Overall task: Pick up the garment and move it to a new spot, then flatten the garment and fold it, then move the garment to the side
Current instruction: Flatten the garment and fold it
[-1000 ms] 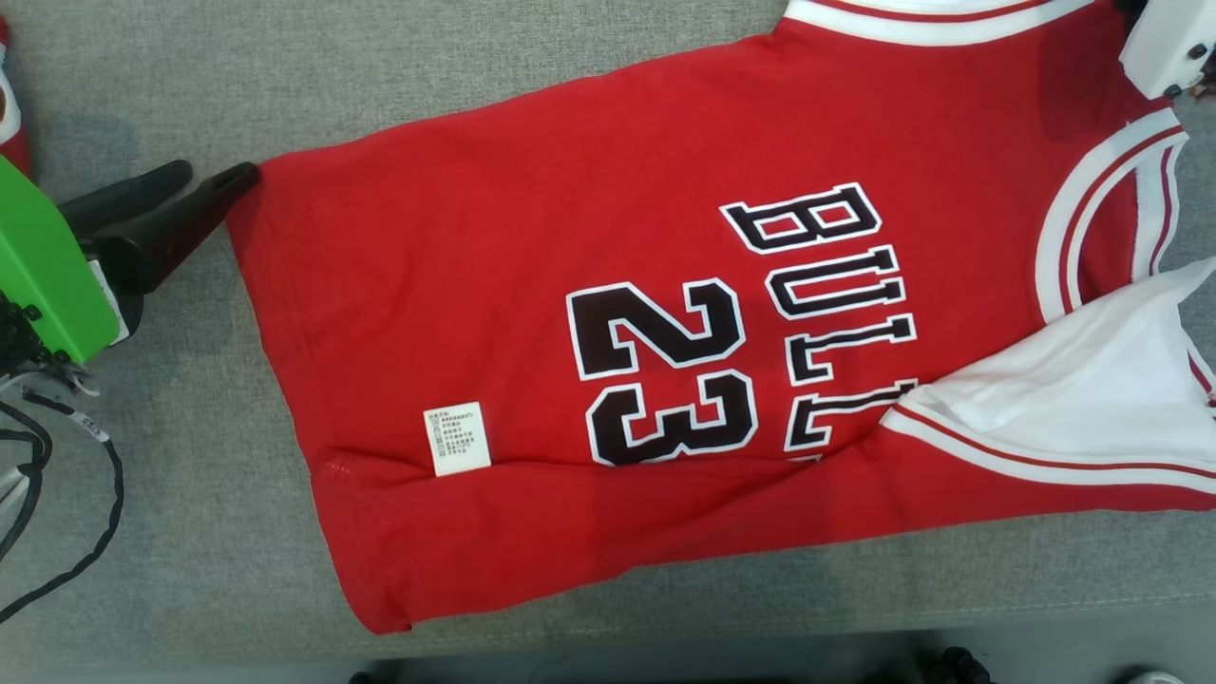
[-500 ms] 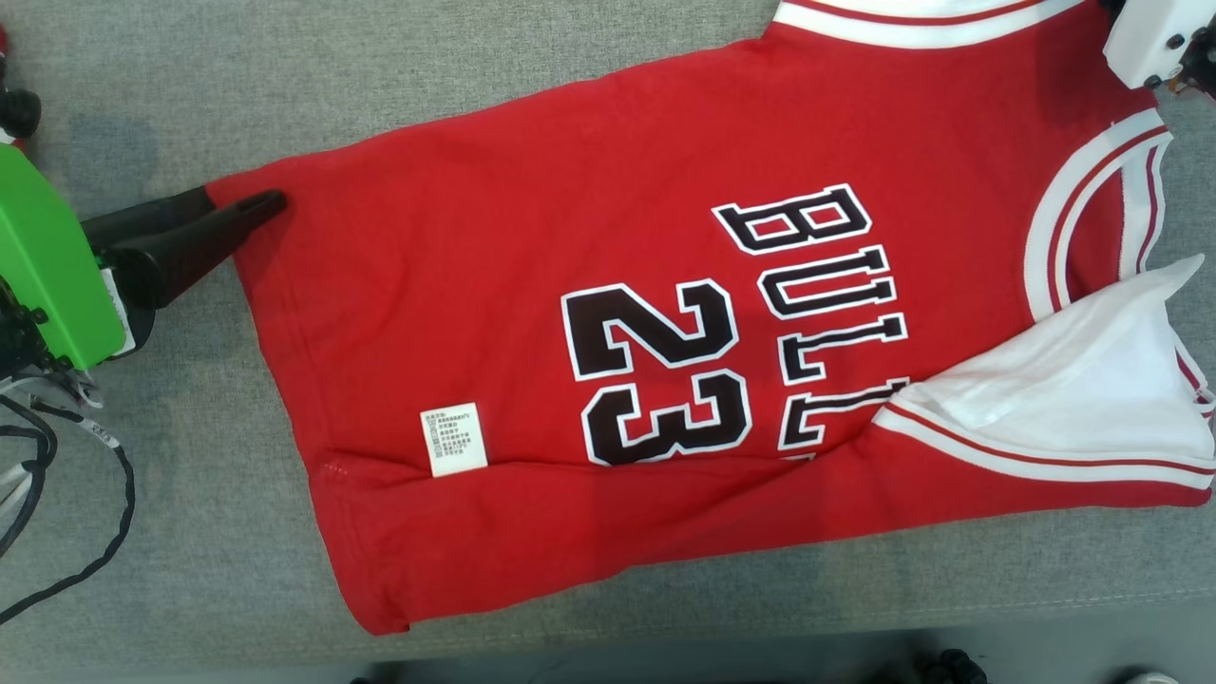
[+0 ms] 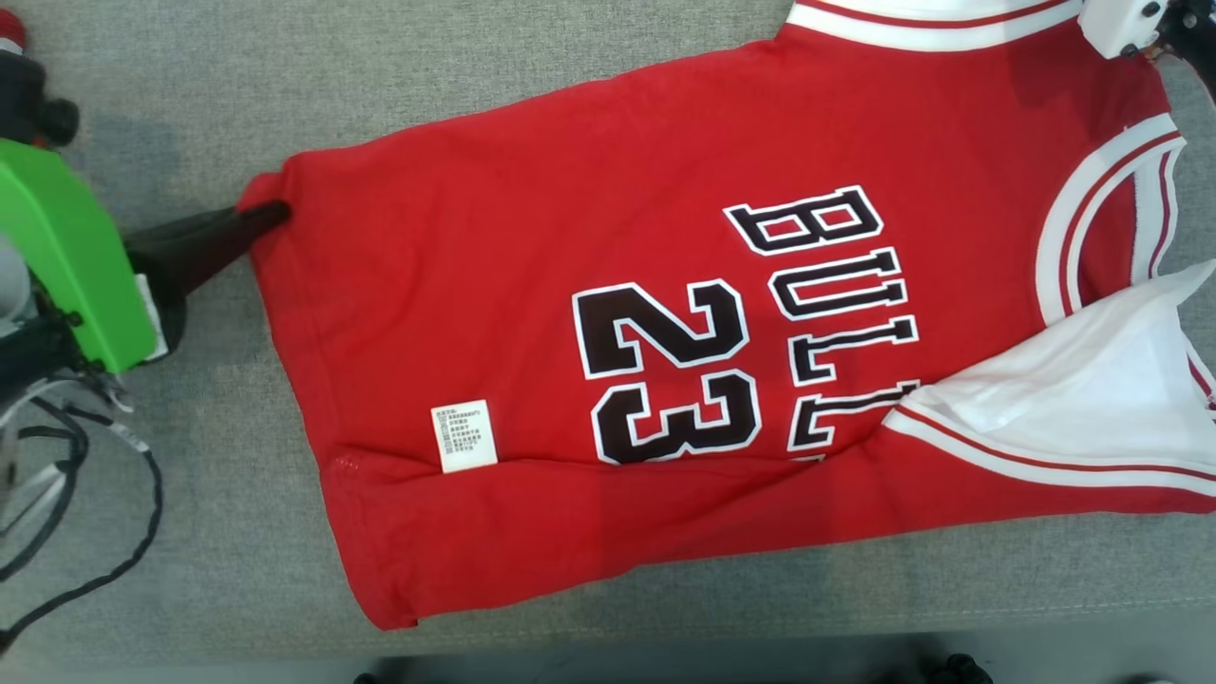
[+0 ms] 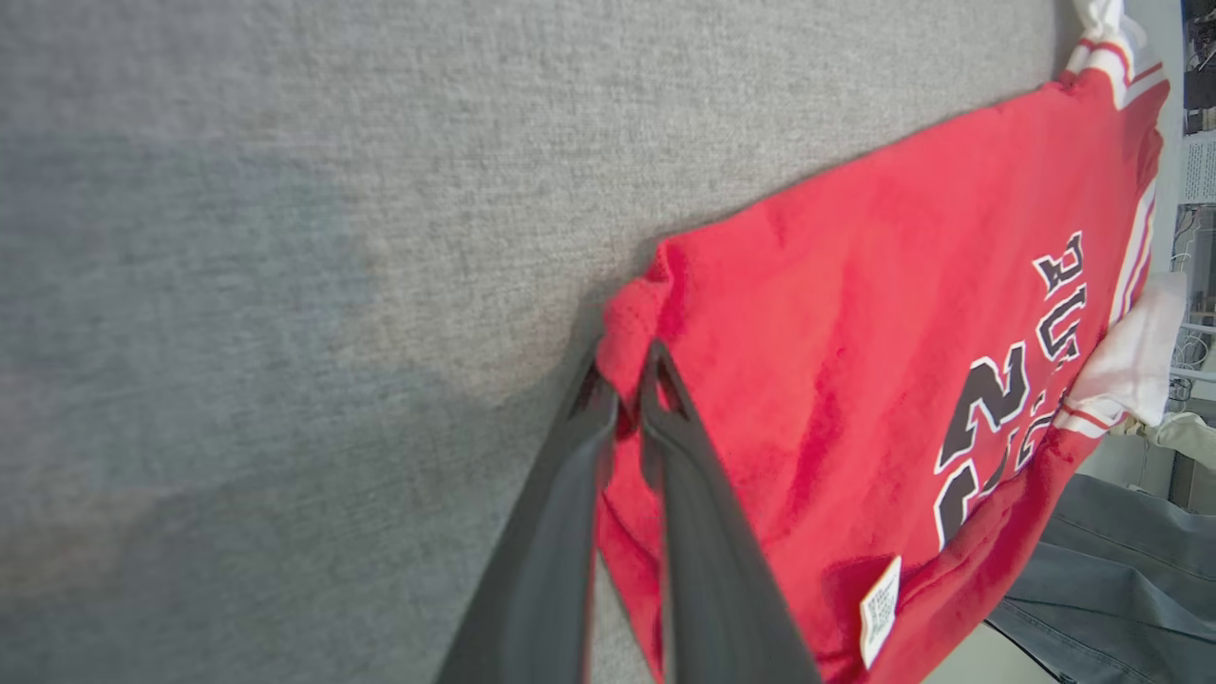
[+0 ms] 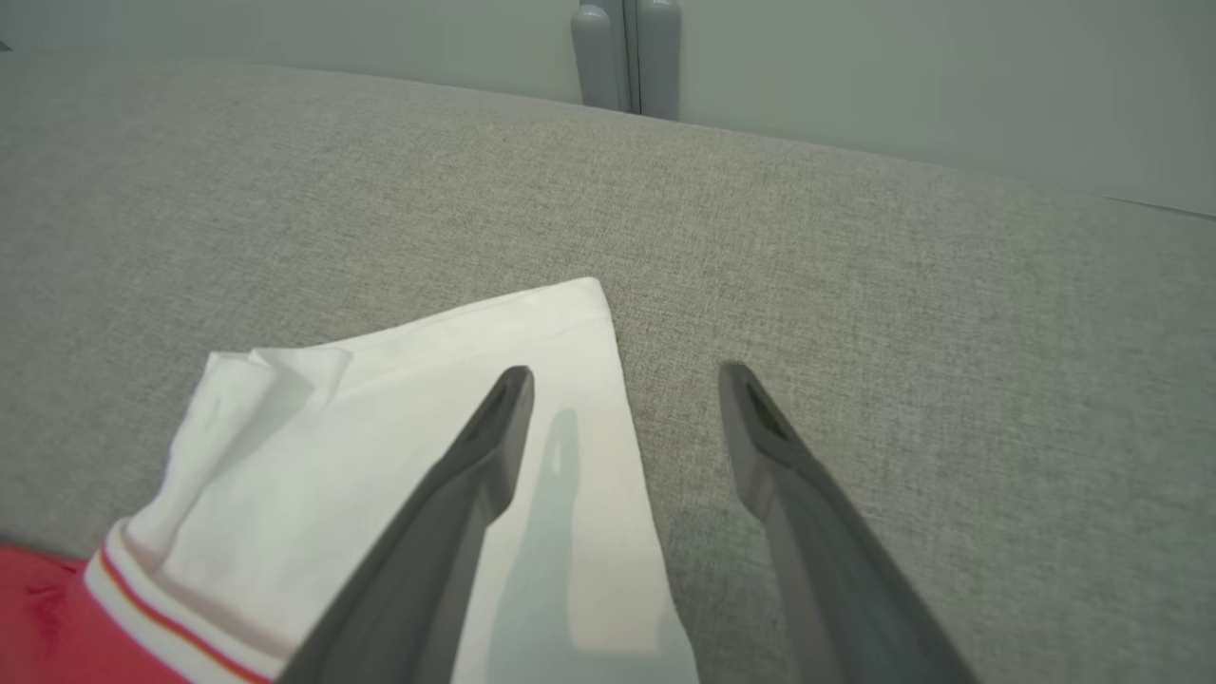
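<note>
Two dark fingers of the left gripper (image 4: 627,380) stand narrowed on the far hem corner of the garment (image 3: 570,237), with a small bunch of red cloth pinched between their tips. From the head camera the left gripper (image 3: 271,214) reaches in from the left edge of the grey fabric surface (image 3: 190,532), and the lower finger seems tucked under the hem, though the cloth hides its tip. The garment is a red sleeveless jersey. It lies mostly flat across the middle of the surface, hem toward the robot's left, white-trimmed neck and arm openings toward the right. Black lettering (image 3: 665,370) reading "BULL" and "23" faces up, and a small white care label (image 3: 464,436) sits near the hem. The near hem corner lies close to the near edge of the surface. Toward the right, a flap is turned over so that its white inner side (image 3: 1073,380) shows. The right gripper (image 5: 622,380) stands wide apart over that white cloth (image 5: 380,456), one finger above the cloth's edge and the other above bare grey fabric (image 5: 950,332); I cannot tell whether either tip touches. A green housing (image 3: 66,256) and a loose black cable (image 3: 95,570) belonging to the left arm show at the left edge.
</note>
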Robot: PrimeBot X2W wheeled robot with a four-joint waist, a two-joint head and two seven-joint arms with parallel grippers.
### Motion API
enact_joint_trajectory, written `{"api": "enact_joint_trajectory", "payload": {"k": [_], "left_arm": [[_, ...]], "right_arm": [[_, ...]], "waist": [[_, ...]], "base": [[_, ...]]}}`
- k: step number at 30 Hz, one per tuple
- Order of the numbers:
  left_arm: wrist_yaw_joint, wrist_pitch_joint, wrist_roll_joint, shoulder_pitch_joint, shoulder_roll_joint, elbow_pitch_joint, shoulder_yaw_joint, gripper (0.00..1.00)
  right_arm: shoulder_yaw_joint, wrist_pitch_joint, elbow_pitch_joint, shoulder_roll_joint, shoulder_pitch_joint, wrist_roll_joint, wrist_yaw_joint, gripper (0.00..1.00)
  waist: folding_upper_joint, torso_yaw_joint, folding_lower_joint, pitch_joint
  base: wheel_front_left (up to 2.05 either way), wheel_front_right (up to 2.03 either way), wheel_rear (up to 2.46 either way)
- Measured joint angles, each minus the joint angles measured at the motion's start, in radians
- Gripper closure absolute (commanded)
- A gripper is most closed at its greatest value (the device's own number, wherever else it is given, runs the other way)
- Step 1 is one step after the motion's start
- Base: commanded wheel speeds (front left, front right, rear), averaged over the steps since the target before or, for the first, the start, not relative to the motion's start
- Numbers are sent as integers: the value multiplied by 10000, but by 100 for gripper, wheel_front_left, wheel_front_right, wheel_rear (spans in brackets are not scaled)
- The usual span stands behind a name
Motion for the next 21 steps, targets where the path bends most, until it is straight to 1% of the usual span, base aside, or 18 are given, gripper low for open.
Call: {"api": "enact_joint_trajectory", "payload": {"k": [3,8,12,16,19,20,21], "left_arm": [[-96,81,-4,-69,-245,-21,-240,100],[-247,73,-13,-260,-487,-58,-441,100],[-316,69,-13,-372,-617,-61,-510,100],[-523,-123,4,-492,-809,81,-648,100],[-523,-134,4,-569,-825,65,-633,100],[-531,-165,4,-595,-828,81,-637,100],[-560,-215,6,-623,-859,134,-673,100]], "right_arm": [[-52,4,111,-111,-80,-6,-2,0],[-77,59,383,-247,-292,-188,-6,0],[-71,240,564,-180,-418,-186,-17,0],[69,259,867,-96,-492,-194,-4,0],[77,414,907,-98,-628,-194,-4,0],[104,414,951,-77,-674,-194,0,4],[138,408,1022,-71,-681,-205,6,17]], "waist": [[0,103,0,27],[0,364,0,145],[0,600,0,245],[0,828,0,313],[0,979,0,313],[0,1018,0,321],[0,1054,0,321]], "base": [[0,0,0],[0,0,0],[0,0,0],[0,0,0],[0,0,0],[0,0,0],[0,0,0]]}}
